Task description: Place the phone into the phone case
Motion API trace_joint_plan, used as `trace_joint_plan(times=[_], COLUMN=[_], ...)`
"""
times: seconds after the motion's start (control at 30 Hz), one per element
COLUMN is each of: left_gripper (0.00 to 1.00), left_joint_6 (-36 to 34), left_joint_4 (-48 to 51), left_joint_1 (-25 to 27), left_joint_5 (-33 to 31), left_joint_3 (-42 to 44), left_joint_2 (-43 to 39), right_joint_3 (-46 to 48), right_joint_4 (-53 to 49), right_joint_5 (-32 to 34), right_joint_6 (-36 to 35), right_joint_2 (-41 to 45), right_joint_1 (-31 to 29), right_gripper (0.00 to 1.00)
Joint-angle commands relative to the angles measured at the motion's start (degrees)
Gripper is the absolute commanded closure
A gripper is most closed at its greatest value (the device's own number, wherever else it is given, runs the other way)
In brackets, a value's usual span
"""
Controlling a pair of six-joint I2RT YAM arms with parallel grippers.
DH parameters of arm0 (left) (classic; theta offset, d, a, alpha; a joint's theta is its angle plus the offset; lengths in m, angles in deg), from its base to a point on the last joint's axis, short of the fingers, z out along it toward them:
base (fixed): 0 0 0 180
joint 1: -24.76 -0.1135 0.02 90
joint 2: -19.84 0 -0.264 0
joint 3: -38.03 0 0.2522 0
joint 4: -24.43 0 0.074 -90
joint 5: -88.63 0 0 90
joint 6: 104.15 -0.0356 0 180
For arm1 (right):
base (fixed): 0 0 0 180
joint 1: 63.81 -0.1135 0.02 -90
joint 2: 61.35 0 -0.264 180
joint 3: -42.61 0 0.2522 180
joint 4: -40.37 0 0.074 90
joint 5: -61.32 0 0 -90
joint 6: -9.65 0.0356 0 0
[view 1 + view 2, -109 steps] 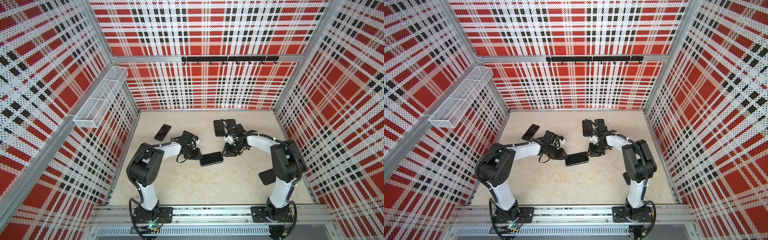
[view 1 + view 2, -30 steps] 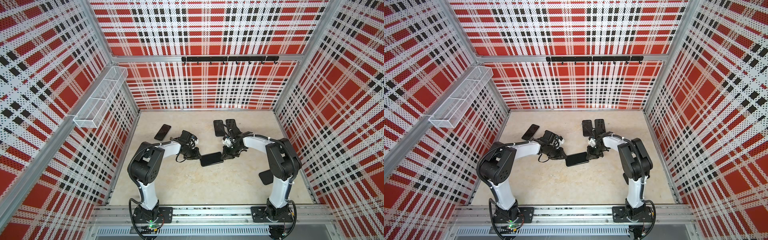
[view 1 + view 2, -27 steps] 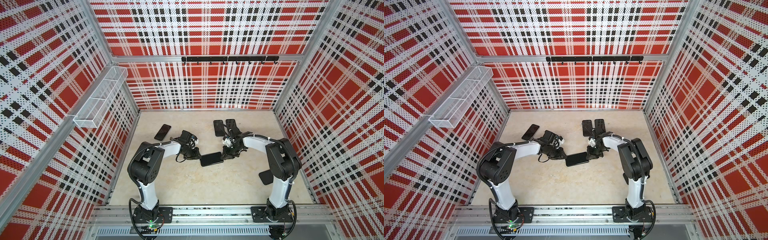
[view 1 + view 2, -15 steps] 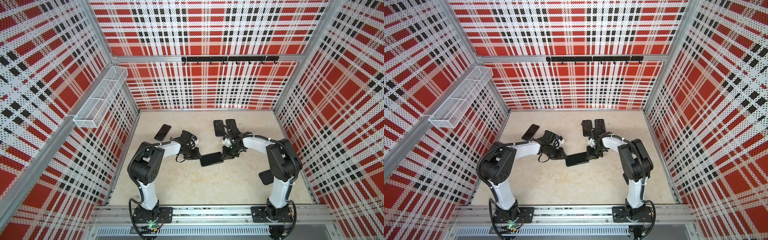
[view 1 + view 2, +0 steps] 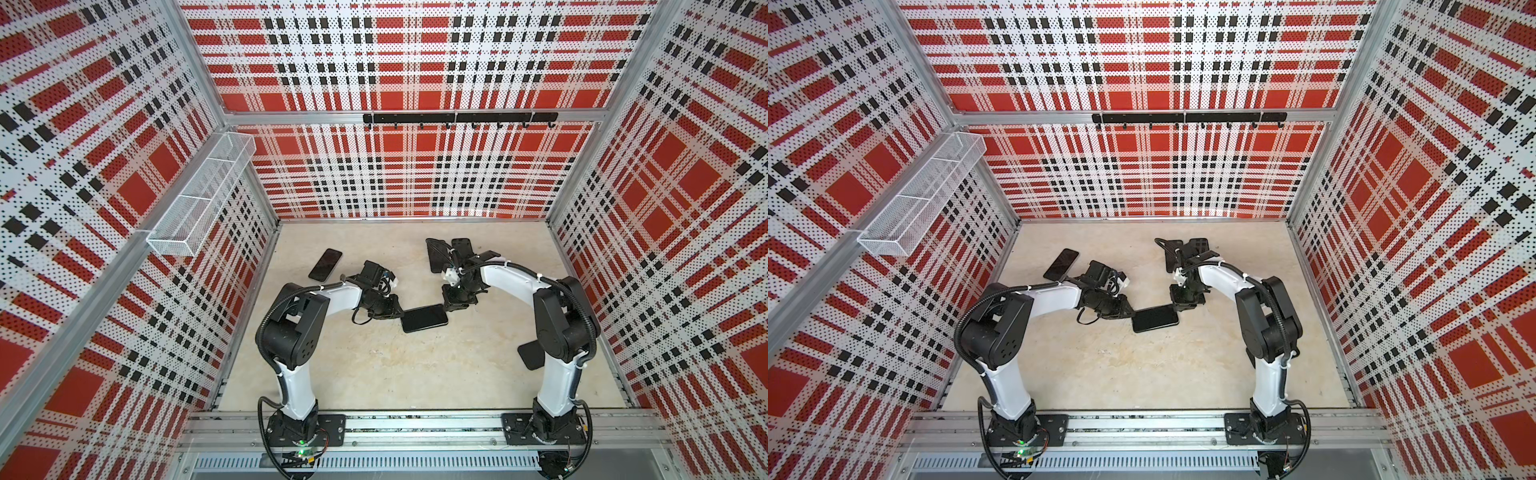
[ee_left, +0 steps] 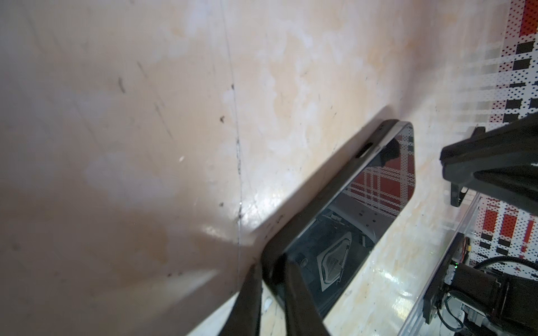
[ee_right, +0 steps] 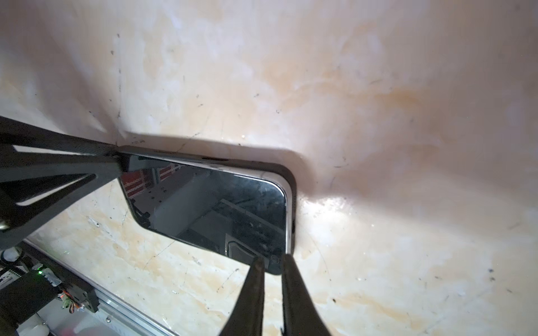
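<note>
Phone [image 5: 424,318] lying screen-up on the tabletop [image 5: 395,374], bridging the gap between the two tools. Left tool [image 5: 397,312] gripping one short end, right tool [image 5: 446,304] just off the opposite end.

Left wrist view: the left tool's fingers are almost closed. They are pinching a corner of the phone through its thickness, one finger on the glass and one outside the black phone case [image 6: 334,180] rim. Right wrist view: the right tool's fingers are also standing narrow, just above the corner nearest them.

Change: over the last few seconds the right tool has been turning a little in place by the phone's end. The phone itself is barely shifting. Over the last second the left grip is holding steady while the right tool is opening.

Reading: the phone is sitting inside the case. A thin silver strip is showing between glass and rim just beyond the right tool, so that edge is probably not snapped home yet. This is looking like the final seating squeeze.

Spare phone [image 5: 325,264] lying beyond the left tool, and dark cases [image 5: 436,253] lying behind the right tool.
</note>
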Motion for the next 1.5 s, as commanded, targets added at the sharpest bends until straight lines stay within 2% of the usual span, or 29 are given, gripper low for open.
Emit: trace_joint_plan(times=[0.0, 0.3, 0.5, 0.83, 1.07, 1.47], left_gripper=[0.82, 0.82, 0.82, 0.82, 0.82, 0.82], left_joint_6=[-0.6, -0.6, -0.5, -0.5, -0.5, -0.4], left_joint_4=[-0.4, -0.4, -0.4, -0.4, -0.4, -0.4], left_joint_1=[0.8, 0.7, 0.7, 0.6, 0.5, 0.5], left_joint_5=[-0.6, -0.5, -0.6, -0.4, -0.2, 0.1], left_joint_3=[0.0, 0.0, 0.0, -0.1, -0.1, -0.1], left_joint_2=[2.2, 2.0, 2.3, 2.1, 2.2, 2.1], right_joint_3=[1.3, 5.6, 7.1, 10.2, 13.5, 15.0], right_joint_4=[-1.9, 1.6, 4.0, 7.4, 12.5, 15.6], right_joint_5=[0.0, -2.2, -2.5, 0.7, -0.2, 0.6], right_joint_6=[-0.7, -0.4, 0.0, 1.9, 3.8, 4.5], right_joint_2=[0.4, -1.0, -2.3, -7.4, -12.1, -18.6], right_joint_1=[0.0, -0.1, -0.2, -2.7, -5.2, -6.3], right_gripper=[0.84, 0.83, 0.87, 0.95, 0.94, 0.94])
